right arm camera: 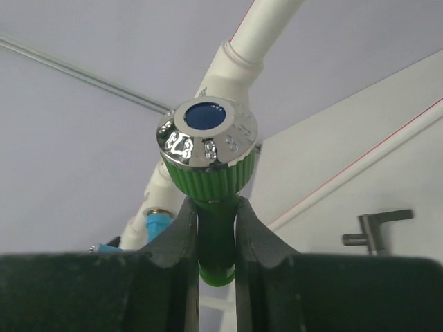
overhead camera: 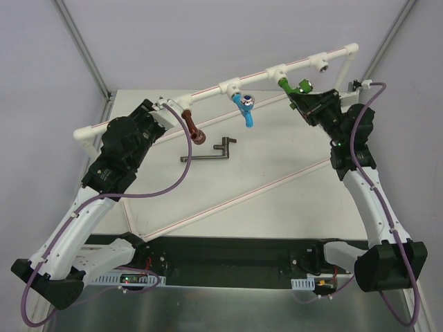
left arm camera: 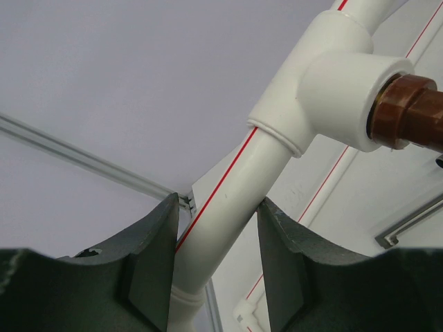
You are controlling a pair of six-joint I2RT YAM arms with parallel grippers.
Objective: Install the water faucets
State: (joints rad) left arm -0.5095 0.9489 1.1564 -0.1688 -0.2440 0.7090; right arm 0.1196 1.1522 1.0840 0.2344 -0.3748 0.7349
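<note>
The white pipe frame (overhead camera: 208,92) stands across the back of the table. The reddish-brown faucet (overhead camera: 193,128) hangs from its left tee and shows in the left wrist view (left arm camera: 412,114). The blue faucet (overhead camera: 244,105) hangs from the middle tee. The green faucet (overhead camera: 293,86) sits at the third tee. My right gripper (overhead camera: 302,95) is shut on the green faucet's stem (right arm camera: 216,238), just below its silver round end (right arm camera: 206,142). My left gripper (overhead camera: 164,109) is shut on the pipe (left arm camera: 228,207), left of the brown faucet's tee (left arm camera: 325,76).
A dark metal faucet with a long spout lies on the white table (overhead camera: 277,207) in front of the faucets; it also shows in the right wrist view (right arm camera: 377,228). A fourth tee (overhead camera: 320,66) on the pipe's right end holds nothing. Thin red-striped pipes run diagonally across the table.
</note>
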